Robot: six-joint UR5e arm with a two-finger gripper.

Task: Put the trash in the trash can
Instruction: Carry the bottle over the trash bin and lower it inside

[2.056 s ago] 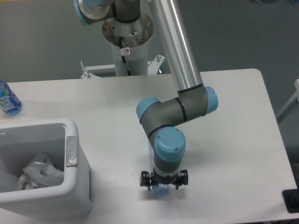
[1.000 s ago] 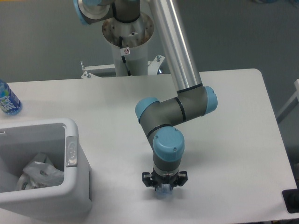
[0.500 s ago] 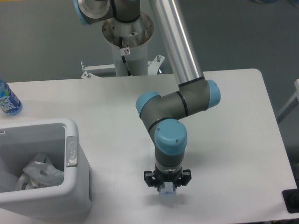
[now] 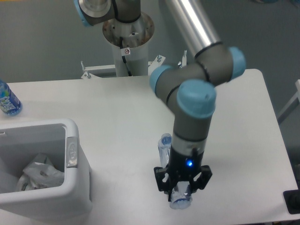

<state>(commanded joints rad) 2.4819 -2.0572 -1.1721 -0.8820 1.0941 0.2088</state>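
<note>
My gripper (image 4: 182, 194) is shut on the clear crinkled water bottle (image 4: 165, 149) and holds it above the table near the front edge. The bottle lies across the jaws, one end at the upper left and its base (image 4: 180, 203) below the fingers. The white trash can (image 4: 70, 185) with a grey handle plate (image 4: 71, 151) stands at the front left, well to the left of my gripper. The crumpled white wrapper (image 4: 41, 173) lies inside it.
A deep-blue bottle (image 4: 8, 100) stands at the table's far left edge. The robot's base column (image 4: 128, 40) rises behind the table. A dark object (image 4: 293, 201) sits on the table's front right corner.
The gripper closed on the clear bottle on the table, then lifted it and moved toward the camera and slightly right. The arm's wrist has swung up and to the right.
</note>
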